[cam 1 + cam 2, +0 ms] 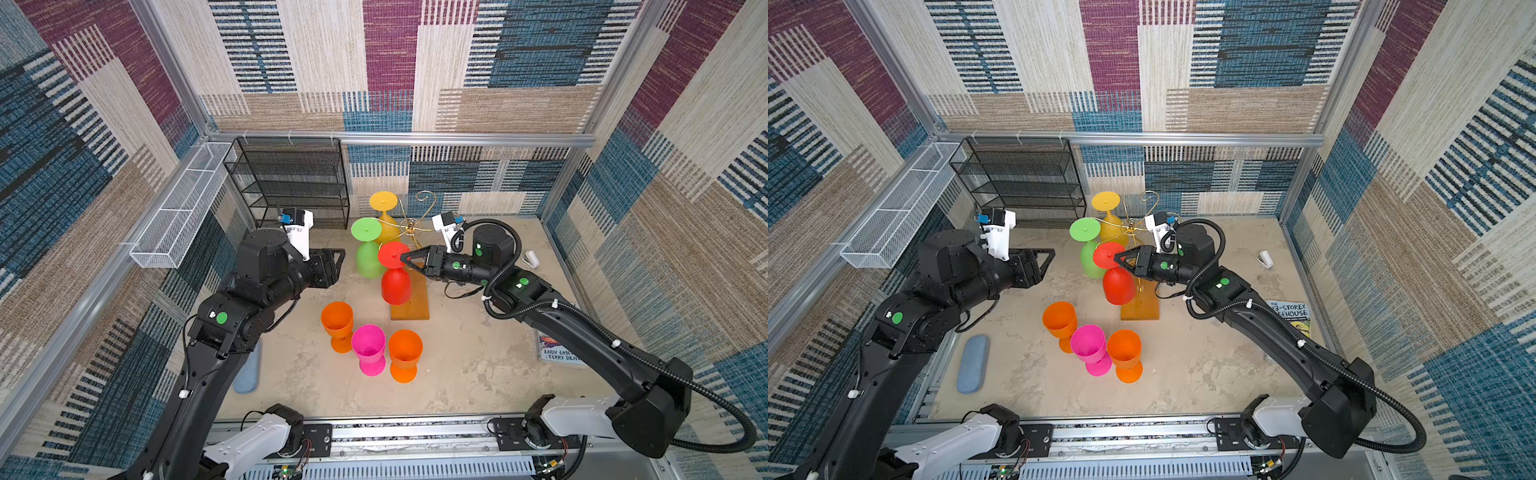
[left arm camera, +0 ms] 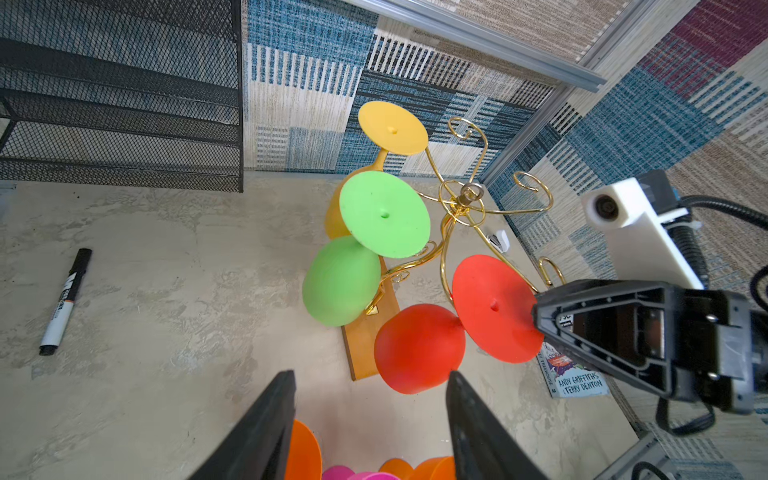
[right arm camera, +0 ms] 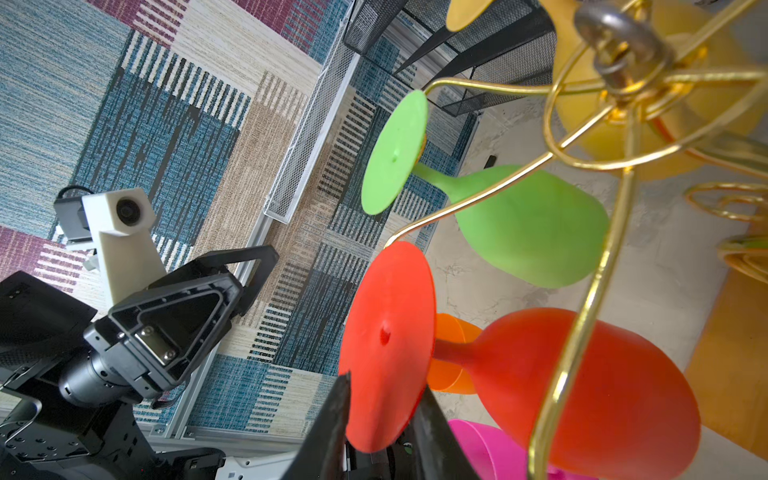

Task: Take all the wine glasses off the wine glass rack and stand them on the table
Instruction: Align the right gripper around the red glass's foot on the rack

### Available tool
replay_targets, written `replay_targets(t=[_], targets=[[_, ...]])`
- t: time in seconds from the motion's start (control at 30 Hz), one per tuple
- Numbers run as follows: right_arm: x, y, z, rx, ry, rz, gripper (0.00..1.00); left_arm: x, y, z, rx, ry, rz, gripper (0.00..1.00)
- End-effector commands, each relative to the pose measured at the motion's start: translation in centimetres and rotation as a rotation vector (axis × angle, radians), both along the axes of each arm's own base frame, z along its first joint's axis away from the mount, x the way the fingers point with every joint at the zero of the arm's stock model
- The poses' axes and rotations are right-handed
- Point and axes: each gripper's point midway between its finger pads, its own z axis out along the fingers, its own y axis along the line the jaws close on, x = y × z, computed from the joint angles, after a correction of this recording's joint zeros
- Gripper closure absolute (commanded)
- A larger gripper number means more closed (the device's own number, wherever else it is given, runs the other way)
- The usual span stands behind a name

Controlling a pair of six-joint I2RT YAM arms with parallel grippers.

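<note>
Glasses hang upside down on the wine glass rack (image 2: 467,199), and the red wine glass (image 1: 396,286) is the one you are going for. It hangs from one of the rack's arms on the side nearest the robot, foot up and bowl down, over the wooden base (image 1: 415,309). Your right gripper (image 1: 406,259) is at the rim of its flat red foot, with one finger on each side of the rim and close in. I cannot tell if they pinch it yet. So I think you are at the grabbing step, and the glass is not off. Next you will need a firm pinch, then a slow pull out along the arm until the stem is past the curl. Go gently, since the rack looks light and could tip, and the green wine glass (image 1: 368,259) hangs just beside the red one. The yellow wine glass (image 1: 383,202) hangs behind them. Your left gripper (image 1: 337,268) hangs off to the side, fingers apart, holding nothing. An orange wine glass (image 1: 337,322), a pink wine glass (image 1: 368,343) and a second orange wine glass (image 1: 405,351) stand together on the blotchy beige table (image 1: 457,374), near the base. A book (image 1: 1289,318), a marker (image 2: 66,299) and a blue-grey pad (image 1: 972,363) lie further out. A black mesh shelf (image 1: 291,183) and a white wire basket (image 1: 178,216) sit at the back, and patchwork carpet covers the walls (image 1: 540,62).
</note>
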Motion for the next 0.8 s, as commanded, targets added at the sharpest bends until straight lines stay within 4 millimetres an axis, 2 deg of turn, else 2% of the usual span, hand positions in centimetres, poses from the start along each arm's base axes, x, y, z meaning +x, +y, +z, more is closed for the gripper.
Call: replay_targets(t=[0.0, 0.33, 0.77], targets=[[0.3, 0.0, 1.1, 0.029, -0.020, -0.015, 0.75, 0.0, -0.2, 0.4, -0.005, -0.023, -0.018, 0.40], [0.2, -0.2, 1.1, 0.039, -0.015, -0.028, 0.87, -0.4, 0.1, 0.4, -0.008, -0.024, -0.013, 0.40], [-0.9, -0.5, 2.4, 0.100, -0.021, -0.002, 0.94, -0.2, -0.1, 0.3, -0.021, -0.020, -0.022, 0.40]])
